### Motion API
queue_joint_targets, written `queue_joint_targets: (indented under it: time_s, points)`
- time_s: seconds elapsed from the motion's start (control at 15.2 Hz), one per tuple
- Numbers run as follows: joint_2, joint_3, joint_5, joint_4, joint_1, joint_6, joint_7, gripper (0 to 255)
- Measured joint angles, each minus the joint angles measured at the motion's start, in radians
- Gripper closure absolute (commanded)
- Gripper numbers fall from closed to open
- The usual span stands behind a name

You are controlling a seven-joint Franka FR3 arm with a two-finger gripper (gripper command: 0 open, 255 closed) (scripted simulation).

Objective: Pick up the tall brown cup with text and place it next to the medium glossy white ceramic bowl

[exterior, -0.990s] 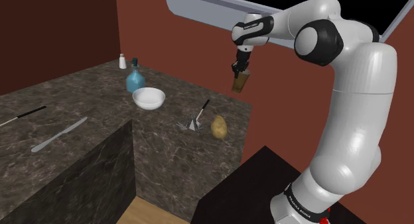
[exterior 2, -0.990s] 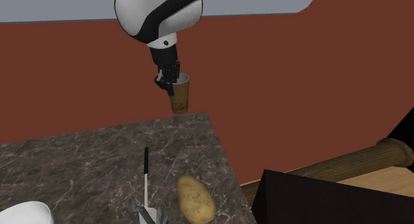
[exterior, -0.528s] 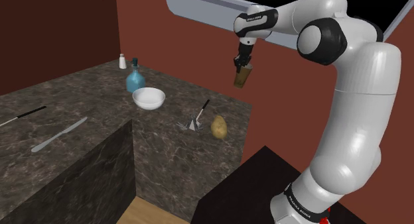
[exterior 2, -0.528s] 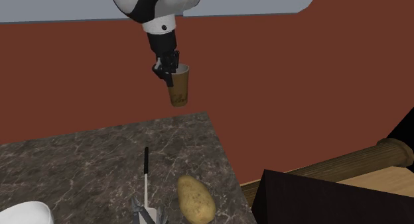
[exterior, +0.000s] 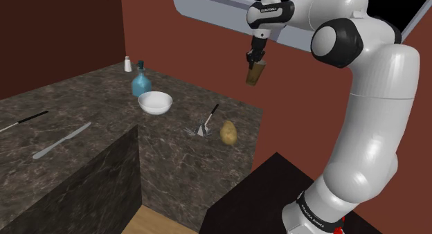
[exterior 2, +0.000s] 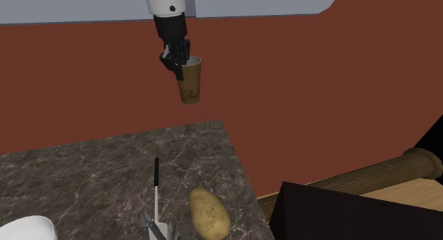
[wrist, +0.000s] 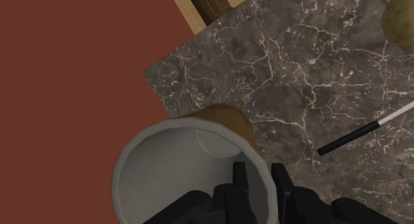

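The tall brown cup (exterior: 254,73) (exterior 2: 189,86) (wrist: 229,118) hangs in the air beyond the counter's far corner, high above the marble top. My gripper (exterior: 254,57) (exterior 2: 175,62) (wrist: 260,183) is shut on its rim, one finger inside and one outside. The cup's pale inside faces the wrist camera. The white bowl (exterior: 155,102) (exterior 2: 25,229) rests on the counter, well to the shoulder view's left of the cup, near a blue bottle (exterior: 140,79).
A potato (exterior: 228,132) (exterior 2: 208,211) and a metal utensil with a black handle (exterior: 206,121) (exterior 2: 156,199) lie near the counter's corner. A shaker (exterior: 128,64) stands at the back. A knife (exterior: 61,140) lies on the lower counter. Red wall behind.
The gripper has lifted the cup higher over the last second and carried it slightly to the shoulder view's right. The grip stays the same.
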Motion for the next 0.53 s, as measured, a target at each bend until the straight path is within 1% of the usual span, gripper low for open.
queue_joint_targets:
  time_s: [0.13, 0.53]
  points:
    - [-0.005, 0.002, -0.003, 0.008, 0.008, -0.013, 0.01, 255]
    - [-0.042, 0.032, -0.029, -0.061, 0.099, 0.01, 0.129, 255]
